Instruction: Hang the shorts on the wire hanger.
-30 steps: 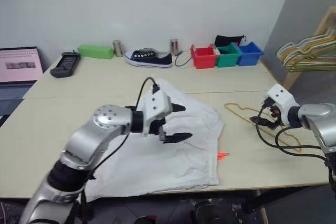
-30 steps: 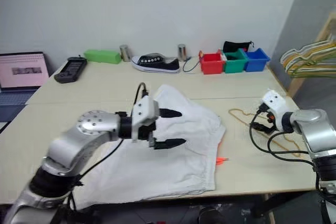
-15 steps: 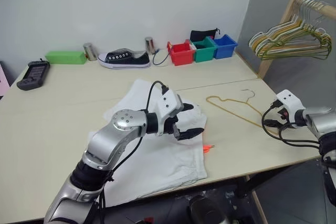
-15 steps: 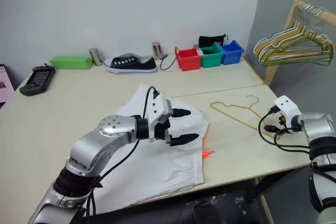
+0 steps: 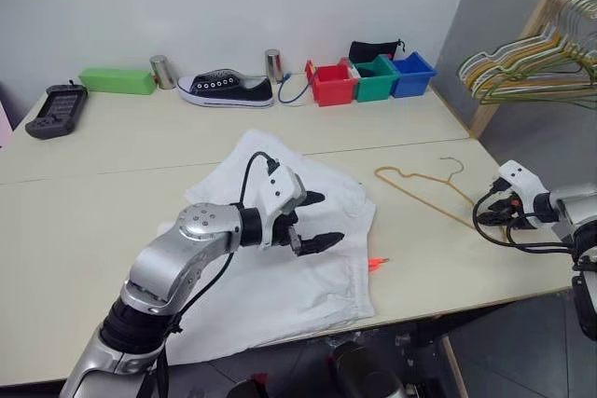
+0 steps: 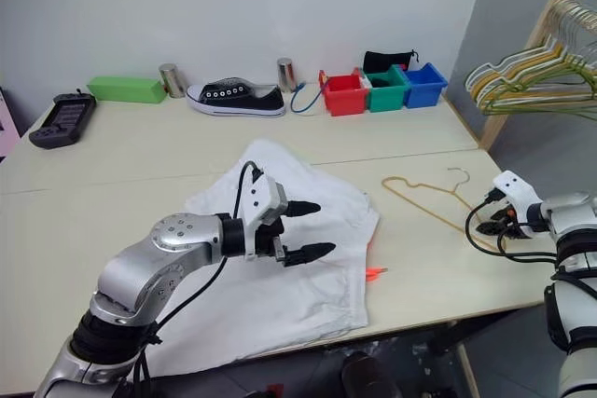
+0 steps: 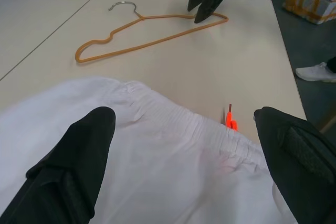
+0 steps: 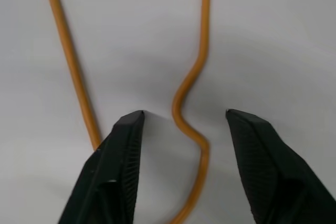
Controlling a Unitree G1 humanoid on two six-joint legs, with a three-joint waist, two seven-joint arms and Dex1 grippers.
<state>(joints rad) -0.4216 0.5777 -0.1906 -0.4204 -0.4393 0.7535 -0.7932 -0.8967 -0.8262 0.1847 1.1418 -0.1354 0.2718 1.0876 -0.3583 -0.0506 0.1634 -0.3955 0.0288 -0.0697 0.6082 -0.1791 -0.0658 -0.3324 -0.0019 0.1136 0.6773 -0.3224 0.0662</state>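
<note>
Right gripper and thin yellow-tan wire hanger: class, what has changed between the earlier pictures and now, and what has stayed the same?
The right gripper has settled lower at the end of the thin yellow-tan wire hanger; its black fingers now straddle the wire without pinching it. Unchanged: the left gripper hovers open over the white cloth shorts; shorts and hanger lie where they were.

- The left arm reaches forward from the near left, elbow bent, forearm angled toward the right
- The left gripper points right and slightly downward, its two black fingers spread wide
- The right arm comes in from the near right edge
- The right gripper points down, fingers parted
</note>
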